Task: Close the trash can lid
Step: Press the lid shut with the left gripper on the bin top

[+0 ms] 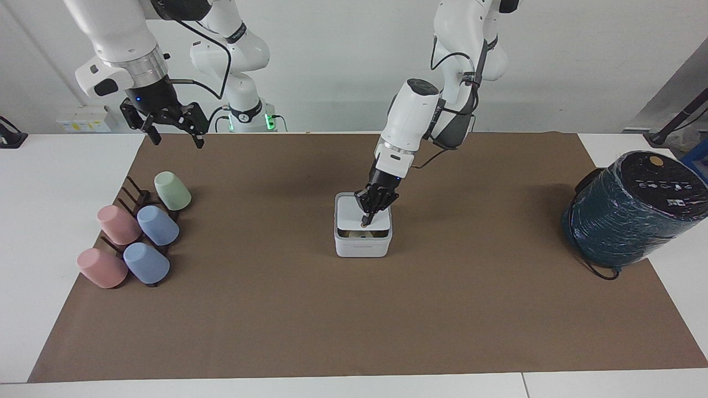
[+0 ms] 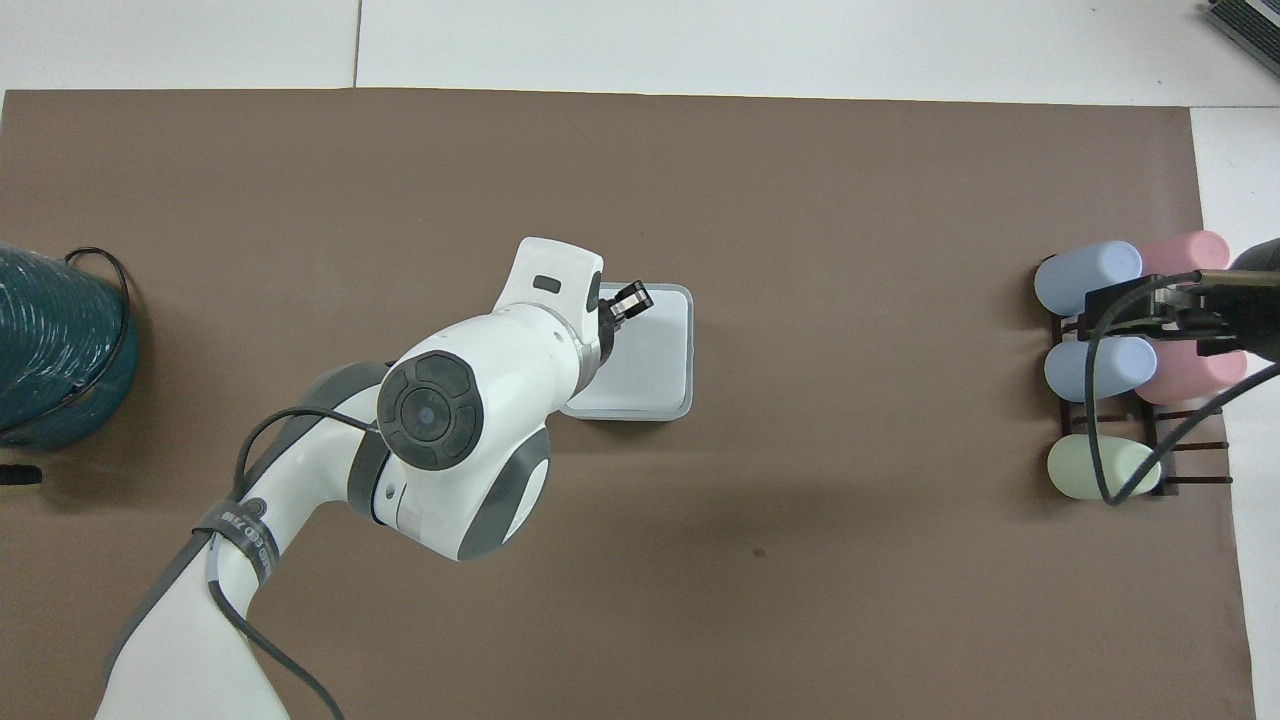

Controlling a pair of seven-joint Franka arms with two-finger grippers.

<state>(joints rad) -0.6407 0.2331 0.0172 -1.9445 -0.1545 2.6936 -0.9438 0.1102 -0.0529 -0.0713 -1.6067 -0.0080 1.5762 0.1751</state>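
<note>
The small white trash can (image 1: pixel 363 246) stands in the middle of the brown mat. Its white lid (image 1: pixel 350 213) is tilted down almost flat, and a narrow gap at the side away from the robots still shows yellow scraps (image 1: pixel 359 234). My left gripper (image 1: pixel 365 222) is shut and its tip presses on the lid's top near its free edge. In the overhead view the lid (image 2: pixel 655 350) covers nearly all of the can (image 2: pixel 688 405), with the left gripper (image 2: pixel 627 300) over it. My right gripper (image 1: pixel 177 142) is open and waits in the air.
A dark rack with several pastel cups (image 1: pixel 138 232) lies at the right arm's end of the mat, below the right gripper (image 2: pixel 1100 312). A large dark teal cylinder (image 1: pixel 630 210) with a black cable stands at the left arm's end.
</note>
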